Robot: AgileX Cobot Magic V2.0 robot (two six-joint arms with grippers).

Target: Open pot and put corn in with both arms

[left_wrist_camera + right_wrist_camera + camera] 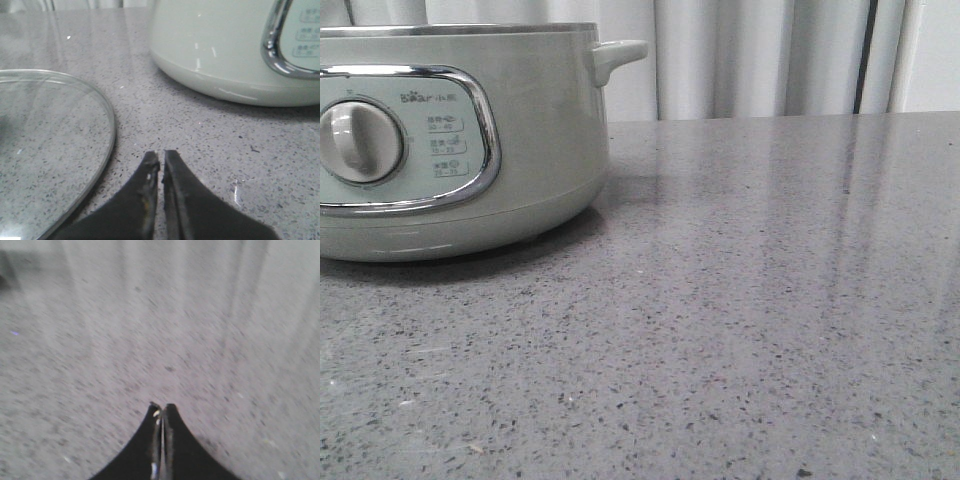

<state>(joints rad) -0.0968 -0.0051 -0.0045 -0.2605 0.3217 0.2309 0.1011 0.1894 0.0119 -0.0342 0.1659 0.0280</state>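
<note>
The pale sage-green pot [450,150] stands at the left of the grey table, with its chrome-framed panel, grey dial [358,142] and side handle [615,55]; no lid shows on its steel rim. It also shows in the left wrist view [215,45]. My left gripper [161,156] is shut and empty, low over the table, with a clear glass lid [47,150] lying flat on the table beside it. My right gripper [163,407] is shut and empty over bare table; that view is blurred. The corn is out of view. Neither gripper shows in the front view.
The grey speckled countertop [750,300] stretches to the right of the pot. Pale curtains [760,55] hang behind the table's far edge.
</note>
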